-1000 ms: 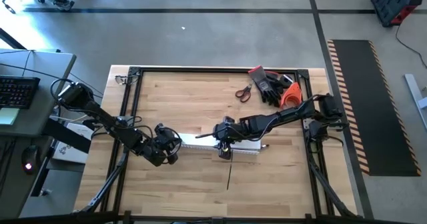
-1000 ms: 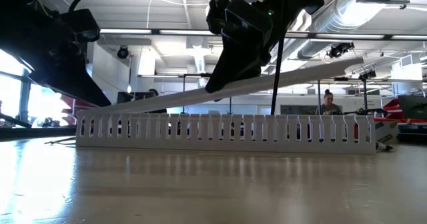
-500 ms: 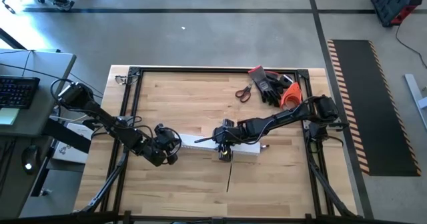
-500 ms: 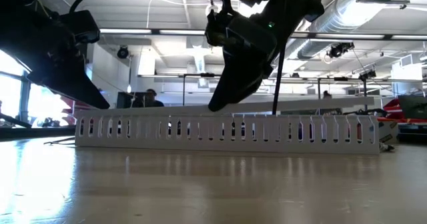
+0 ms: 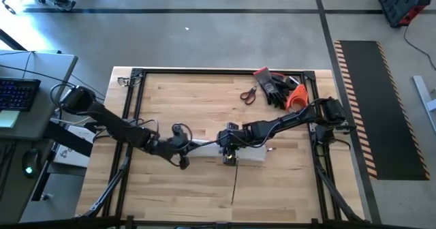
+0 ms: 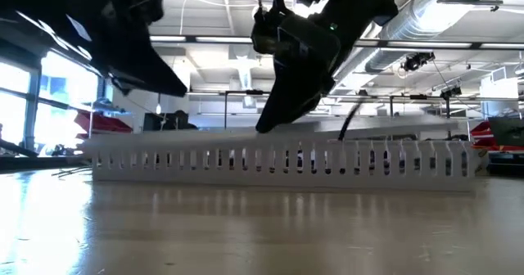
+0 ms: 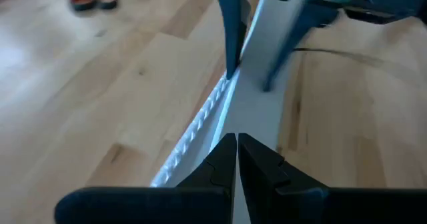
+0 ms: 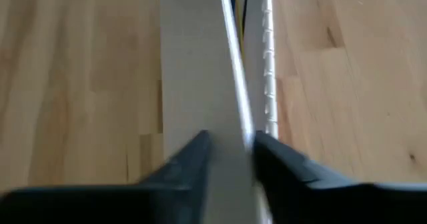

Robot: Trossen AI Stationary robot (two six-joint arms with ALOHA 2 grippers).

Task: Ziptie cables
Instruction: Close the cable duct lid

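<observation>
Now our right gripper (image 8: 230,151) stands near the middle of the table, and its fingers (image 8: 190,159) are narrow, closing on a flat white strip (image 8: 200,71) that looks like the cover of the channel (image 6: 278,159). In the right wrist view the strip runs straight out between the two fingers, beside the slotted wall. We judge that we close on it there to keep it in line above the channel.

Our left gripper (image 7: 237,159) is fully closed with nothing between the fingers, and it hovers over the left end of the same channel. We think it is there to press or steady that end.

A dark cable (image 5: 234,182) lies on the wood, running from the channel toward the front edge; a dark wire (image 6: 350,119) also rises behind the slots. Whether more cables lie inside the channel, we cannot tell.

Scissors (image 5: 248,94) and gloves (image 5: 275,86) lie close together, near the far edge.
</observation>
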